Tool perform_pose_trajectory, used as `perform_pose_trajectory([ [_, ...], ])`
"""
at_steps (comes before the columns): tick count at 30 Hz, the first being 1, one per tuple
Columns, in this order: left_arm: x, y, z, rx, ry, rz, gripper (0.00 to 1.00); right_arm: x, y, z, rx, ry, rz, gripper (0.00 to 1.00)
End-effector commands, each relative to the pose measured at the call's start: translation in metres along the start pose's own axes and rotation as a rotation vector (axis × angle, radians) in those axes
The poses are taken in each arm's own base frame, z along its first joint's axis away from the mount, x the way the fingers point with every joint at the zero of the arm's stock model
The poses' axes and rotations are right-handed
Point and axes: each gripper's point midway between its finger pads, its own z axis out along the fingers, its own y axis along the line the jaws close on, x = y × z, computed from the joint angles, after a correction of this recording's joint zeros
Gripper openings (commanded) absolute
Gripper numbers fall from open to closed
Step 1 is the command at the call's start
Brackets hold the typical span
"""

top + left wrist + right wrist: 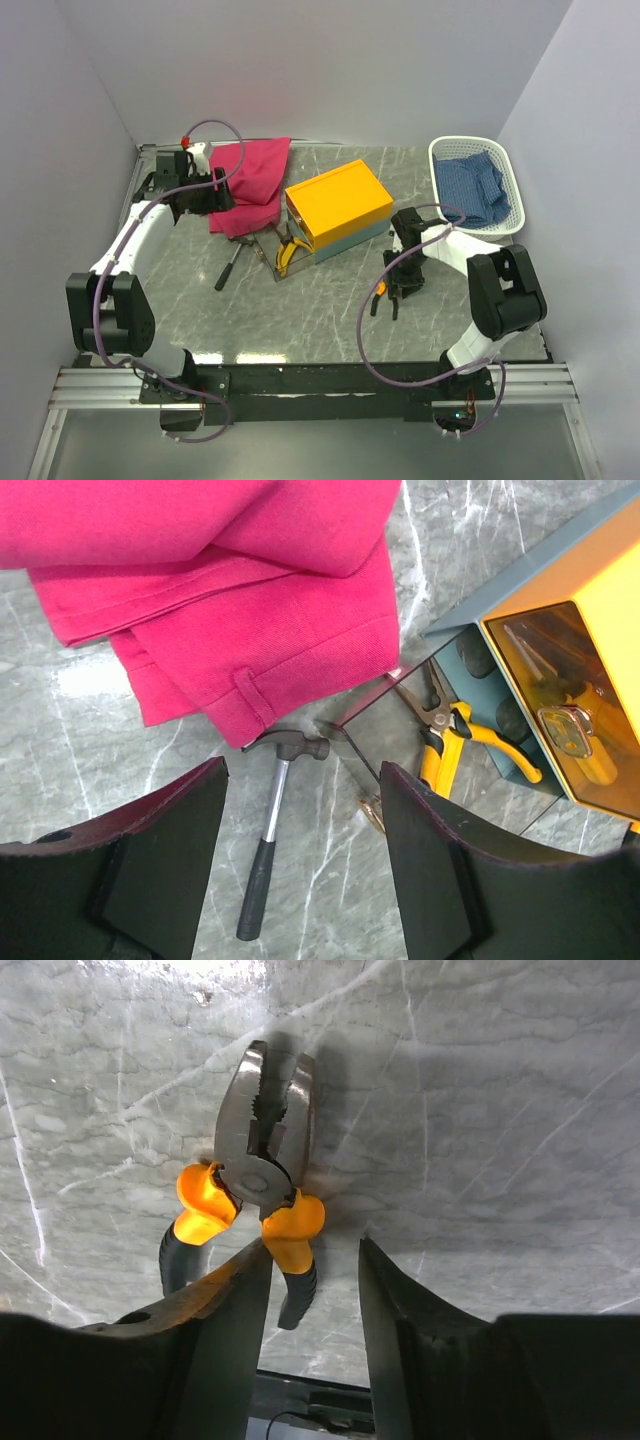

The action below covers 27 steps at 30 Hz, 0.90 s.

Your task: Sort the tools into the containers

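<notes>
The black-handled hammer (231, 266) lies on the table in front of the magenta cloth; in the left wrist view the hammer (268, 825) is below and between my fingers. My left gripper (207, 196) (300, 865) is open and empty, high above the cloth's edge. Yellow-black pliers (288, 251) (452, 752) lie at the orange-yellow toolbox (338, 208) (585, 640). Orange-black pliers (380, 297) (256, 1192) lie on the table. My right gripper (404, 291) (312, 1320) is open just over them, one handle between the fingers, not gripped. No screwdrivers are clearly seen.
A magenta cloth (248, 184) (250, 590) lies at the back left. A white lattice basket (442, 154) at the back right holds a blue checked cloth (482, 188). A clear drawer stands open at the toolbox's front with the yellow-black pliers in it.
</notes>
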Motion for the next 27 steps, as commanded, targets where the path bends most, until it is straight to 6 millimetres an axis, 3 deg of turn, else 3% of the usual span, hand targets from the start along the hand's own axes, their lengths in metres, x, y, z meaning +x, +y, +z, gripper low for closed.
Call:
perform_pose_trajectory([
  [1,-0.02,0.001,-0.015,-0.01,-0.078,0.007,0.68,-0.001,0.0,0.011,-0.002,0.016,0.006,0.45],
  [4,-0.02,0.002,-0.012,-0.007,-0.08,-0.011,0.69,0.001,0.003,0.013,-0.021,0.028,0.0,0.33],
  [5,-0.022,0.001,-0.01,0.0,-0.081,-0.017,0.69,0.0,0.003,0.012,-0.028,0.025,-0.001,0.21],
  [8,-0.029,-0.003,-0.006,0.023,-0.085,-0.029,0.69,-0.004,0.004,0.005,-0.036,-0.004,-0.011,0.0],
  [15,-0.038,-0.003,0.014,0.035,-0.073,-0.077,0.68,-0.007,0.021,-0.052,-0.132,-0.097,-0.185,0.0],
  [18,-0.039,-0.003,0.02,0.033,-0.066,-0.088,0.68,-0.01,0.042,-0.096,-0.218,-0.173,-0.232,0.0],
  [21,-0.038,-0.002,0.022,0.027,-0.063,-0.091,0.68,-0.023,0.078,-0.148,-0.266,-0.358,-0.384,0.0],
  [25,-0.037,-0.001,0.022,0.013,-0.067,-0.092,0.68,-0.057,0.129,-0.21,-0.354,-0.682,-0.598,0.0],
  [27,-0.038,0.001,0.02,0.002,-0.072,-0.094,0.68,-0.059,0.156,-0.22,-0.396,-0.734,-0.687,0.0],
])
